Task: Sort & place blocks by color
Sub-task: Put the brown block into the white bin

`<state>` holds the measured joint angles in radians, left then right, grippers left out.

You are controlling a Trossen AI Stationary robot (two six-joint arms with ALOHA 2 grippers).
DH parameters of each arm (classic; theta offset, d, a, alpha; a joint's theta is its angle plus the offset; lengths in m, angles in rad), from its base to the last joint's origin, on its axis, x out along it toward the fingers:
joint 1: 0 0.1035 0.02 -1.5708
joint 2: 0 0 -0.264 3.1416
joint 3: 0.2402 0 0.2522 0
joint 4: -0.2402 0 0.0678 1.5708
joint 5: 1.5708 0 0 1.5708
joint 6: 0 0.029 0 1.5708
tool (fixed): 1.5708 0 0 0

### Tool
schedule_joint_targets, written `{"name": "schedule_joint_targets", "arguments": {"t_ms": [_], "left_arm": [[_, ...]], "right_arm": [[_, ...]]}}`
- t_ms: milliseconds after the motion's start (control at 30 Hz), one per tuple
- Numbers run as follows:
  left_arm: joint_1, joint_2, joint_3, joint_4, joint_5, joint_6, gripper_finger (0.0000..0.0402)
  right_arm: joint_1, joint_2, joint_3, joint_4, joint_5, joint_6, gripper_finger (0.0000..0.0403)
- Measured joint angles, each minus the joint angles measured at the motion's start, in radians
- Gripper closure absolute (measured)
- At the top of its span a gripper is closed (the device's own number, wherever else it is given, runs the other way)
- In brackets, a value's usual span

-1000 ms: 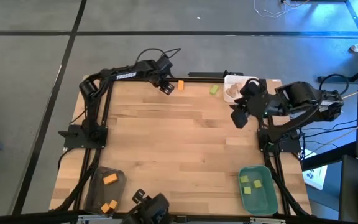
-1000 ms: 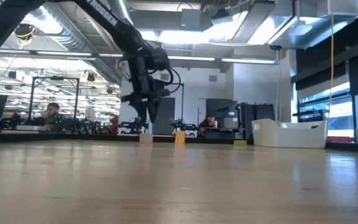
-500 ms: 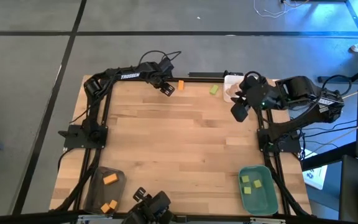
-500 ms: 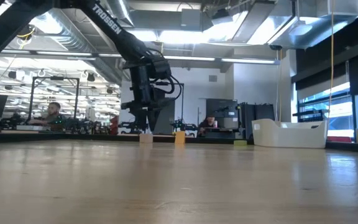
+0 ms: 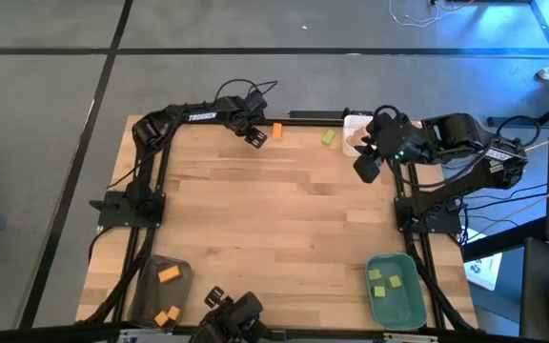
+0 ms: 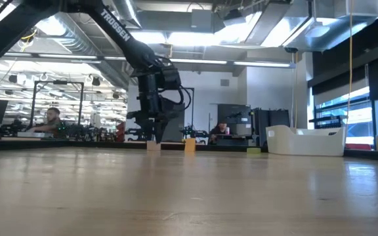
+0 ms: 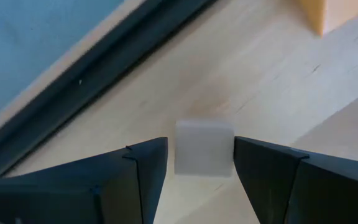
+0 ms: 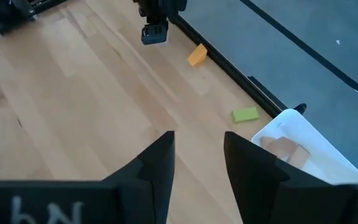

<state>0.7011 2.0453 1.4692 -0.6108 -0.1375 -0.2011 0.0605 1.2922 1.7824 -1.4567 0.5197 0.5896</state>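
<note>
Fingers of my left gripper [image 7: 201,165] stand spread on either side of a pale tan block [image 7: 204,147] at the table's [image 5: 255,219] far edge, not yet pinching it. I see an orange block [image 5: 276,131] just beside it and a green block [image 5: 328,137] farther along. My right gripper [image 8: 197,155] hangs with fingers parted and bare, near the white tray [image 5: 353,125] at the far right corner

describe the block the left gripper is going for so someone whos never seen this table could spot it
Start at the table's far edge, the side away from the grey tray and green tray. There the left gripper straddles a pale tan block lying on the wood, fingers open on either side. Its neighbours along that edge are an orange block and a green block; it alone is uncoloured.
</note>
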Motion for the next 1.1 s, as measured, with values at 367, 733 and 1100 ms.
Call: {"name": "schedule_joint_targets", "arguments": {"t_ms": [367, 733, 1100], "left_arm": [[0.004, 0.065, 0.004, 0.017, 0.069, 0.002, 0.0229], [-0.003, 0.074, 0.057, -0.040, 0.083, 0.074, 0.0289], [-0.005, 0.071, 0.403, -0.282, 0.393, 0.330, 0.0289]], "right_arm": [[0.000, 0.000, 0.000, 0.000, -0.027, 0.002, 0.0264], [0.000, 0.001, 0.000, 0.001, -0.044, 0.001, 0.0264], [0.000, 0.024, 0.000, 0.025, -0.033, -0.362, 0.0264]]}}
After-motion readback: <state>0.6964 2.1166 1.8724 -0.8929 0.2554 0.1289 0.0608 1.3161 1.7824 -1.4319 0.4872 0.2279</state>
